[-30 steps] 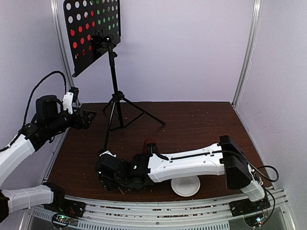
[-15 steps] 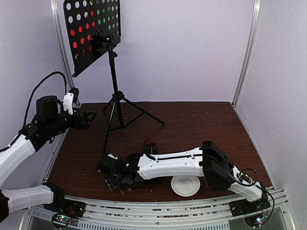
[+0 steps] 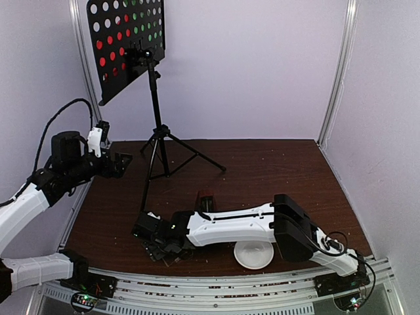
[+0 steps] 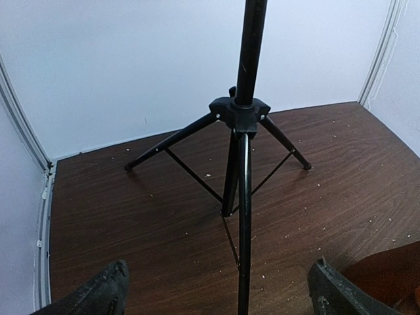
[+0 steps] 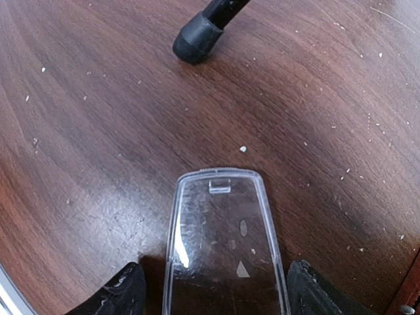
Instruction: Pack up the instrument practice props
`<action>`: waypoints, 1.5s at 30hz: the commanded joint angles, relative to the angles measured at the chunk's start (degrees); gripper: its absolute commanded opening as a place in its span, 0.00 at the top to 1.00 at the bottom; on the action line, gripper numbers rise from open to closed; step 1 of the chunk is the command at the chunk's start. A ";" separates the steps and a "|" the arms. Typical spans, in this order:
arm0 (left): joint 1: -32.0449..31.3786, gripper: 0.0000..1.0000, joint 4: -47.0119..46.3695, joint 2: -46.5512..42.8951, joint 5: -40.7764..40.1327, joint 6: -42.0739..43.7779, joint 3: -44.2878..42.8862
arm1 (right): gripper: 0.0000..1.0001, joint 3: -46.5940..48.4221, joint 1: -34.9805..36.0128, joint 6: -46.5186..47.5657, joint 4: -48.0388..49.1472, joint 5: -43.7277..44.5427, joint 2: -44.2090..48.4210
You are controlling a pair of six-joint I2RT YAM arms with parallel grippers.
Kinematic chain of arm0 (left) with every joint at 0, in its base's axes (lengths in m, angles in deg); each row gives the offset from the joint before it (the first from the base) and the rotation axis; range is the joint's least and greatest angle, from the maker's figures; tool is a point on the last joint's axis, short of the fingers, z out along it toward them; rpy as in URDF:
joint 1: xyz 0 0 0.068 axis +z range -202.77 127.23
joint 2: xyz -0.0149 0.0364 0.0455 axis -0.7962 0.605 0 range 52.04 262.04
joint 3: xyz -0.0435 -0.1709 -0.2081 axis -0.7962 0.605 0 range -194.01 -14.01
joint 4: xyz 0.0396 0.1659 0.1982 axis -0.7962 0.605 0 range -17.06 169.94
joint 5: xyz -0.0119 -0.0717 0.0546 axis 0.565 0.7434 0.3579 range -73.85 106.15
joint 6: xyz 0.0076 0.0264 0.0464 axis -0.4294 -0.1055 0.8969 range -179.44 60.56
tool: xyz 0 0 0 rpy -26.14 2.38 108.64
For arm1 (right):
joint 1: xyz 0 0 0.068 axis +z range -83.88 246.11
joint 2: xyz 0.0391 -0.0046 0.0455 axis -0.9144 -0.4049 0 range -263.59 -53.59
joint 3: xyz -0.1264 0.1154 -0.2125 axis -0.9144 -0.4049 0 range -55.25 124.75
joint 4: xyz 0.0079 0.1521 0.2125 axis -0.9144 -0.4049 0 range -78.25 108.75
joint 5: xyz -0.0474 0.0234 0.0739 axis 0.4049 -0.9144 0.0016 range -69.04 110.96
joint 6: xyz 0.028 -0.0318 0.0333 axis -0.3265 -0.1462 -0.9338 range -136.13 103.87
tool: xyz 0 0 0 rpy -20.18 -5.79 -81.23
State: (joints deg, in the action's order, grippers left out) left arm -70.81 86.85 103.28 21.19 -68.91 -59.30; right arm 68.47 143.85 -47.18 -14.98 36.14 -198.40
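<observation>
**Cover pickup lined up at the front edge**

Right arm is stretched low and long across the dark brown wooden counter (image 3: 275, 170), reaching toward the front left corner, because that's where the clear plastic cover (image 5: 226, 249) is lying flat. The right gripper (image 5: 216, 269) straddles it, fingers spread to either side, with the right one nearly at the cover's edge. Nothing is pinched yet. It reads as the approach to a sideways squeeze, the only sensible hold on something this thin and slippery.

Just ahead of the cover sits a rubber foot (image 5: 195, 31) of the black perforated tripod music stand (image 3: 154, 98), near but apart, so the lift will want to stay clear of that leg.

The small red-brown pyramid metronome (image 3: 207, 195) stands bare behind the outstretched arm, and the white bowl (image 3: 254, 254) sits on the arm's near side.

Over on the left, the left gripper (image 3: 118, 162) hangs raised beside the stand, fingers fully spread and holding nothing. Its camera looks straight at the tripod hub, as if parked ready for the stand.

The stand itself is upright at the back left, with the red and green music sheets (image 3: 102, 62) on its desk showing through the holes. By my judgement the packing is barely begun.
</observation>
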 commanded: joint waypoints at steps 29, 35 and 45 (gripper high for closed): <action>0.32 0.02 -3.78 -2.86 -2.03 1.51 1.44 | 0.48 -16.10 -0.13 7.22 13.11 1.04 19.78; 0.30 0.05 -7.12 -1.44 11.51 0.68 1.28 | 0.48 -30.71 -0.08 5.73 23.87 5.10 35.42; -8.34 0.12 -27.34 -2.89 31.40 -10.40 7.72 | 0.47 -55.47 -4.50 1.01 45.95 11.02 56.86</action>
State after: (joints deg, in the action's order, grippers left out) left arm -72.67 73.85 101.20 43.70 -73.04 -54.85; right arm 20.69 142.78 -42.50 19.73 44.16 -145.93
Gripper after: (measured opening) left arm 0.888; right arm 0.568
